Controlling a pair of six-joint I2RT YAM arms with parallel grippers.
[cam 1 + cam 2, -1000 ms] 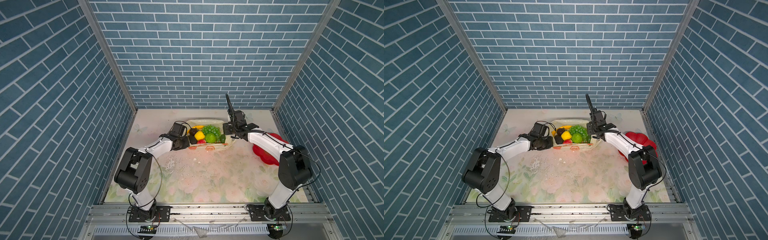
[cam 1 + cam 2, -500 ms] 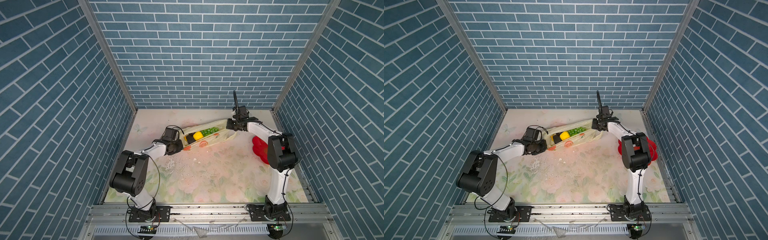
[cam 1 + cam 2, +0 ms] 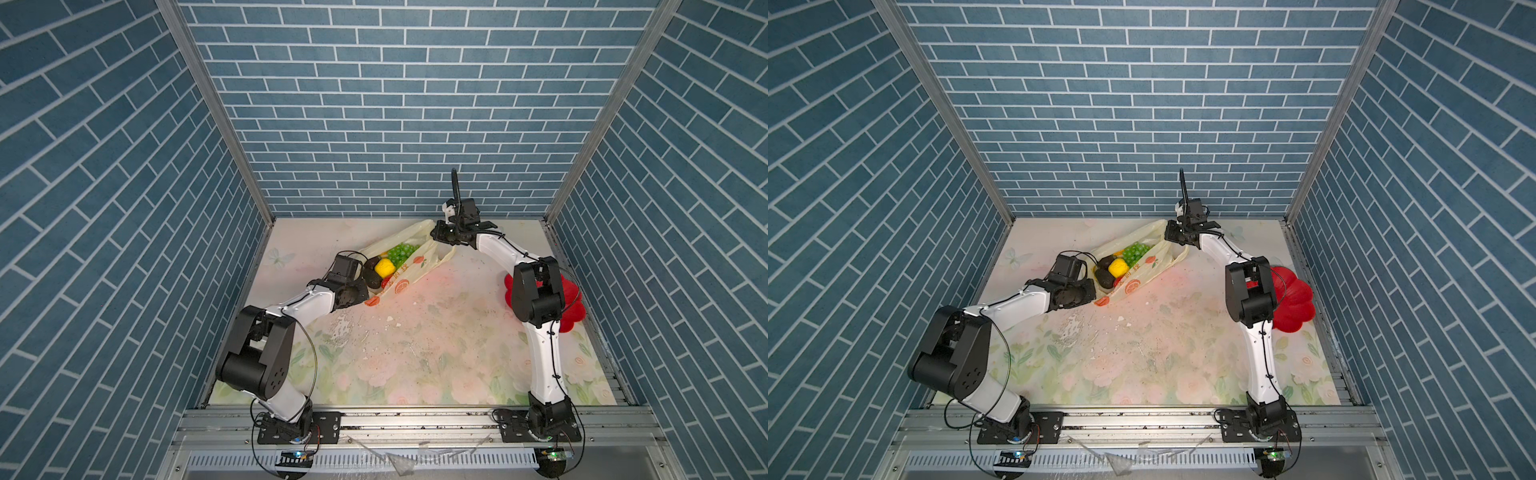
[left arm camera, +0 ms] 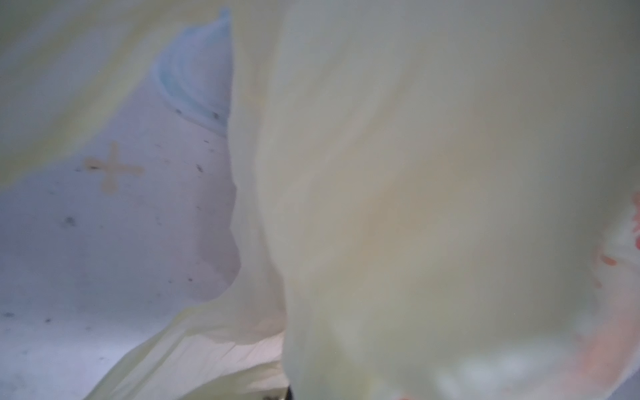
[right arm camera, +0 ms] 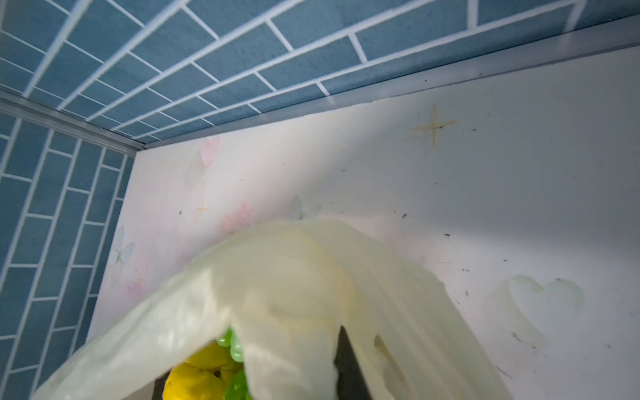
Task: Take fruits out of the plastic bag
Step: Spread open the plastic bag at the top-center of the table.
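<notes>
Whereas a second ago the thin, crinkly pale-yellow translucent plastic bag (image 3: 409,270) was spread as a wide pocket between the arms, it is now drawn out into a narrow strip on the far half of the flower-printed table (image 3: 415,332), running from seven o'clock to one o'clock in both top views. The seven o'clock end is kept by the left gripper (image 3: 365,296), which is closed tight, apparently on the film that blankets the left wrist view. The one o'clock end is met by the right gripper (image 3: 436,235). Film is draped over one dark finger (image 5: 346,363) in the right wrist view, but whether anything is pinched there cannot be told. The small toy fruits (image 3: 1118,268) are all still inside: a lobed yellow bell pepper, a green grape bunch (image 3: 401,251) and dark brown avocado-like pieces (image 3: 371,277) show through the slit mouth. Nothing has been removed yet, and the narrowed mouth is judged to leave less room for reaching in.
</notes>
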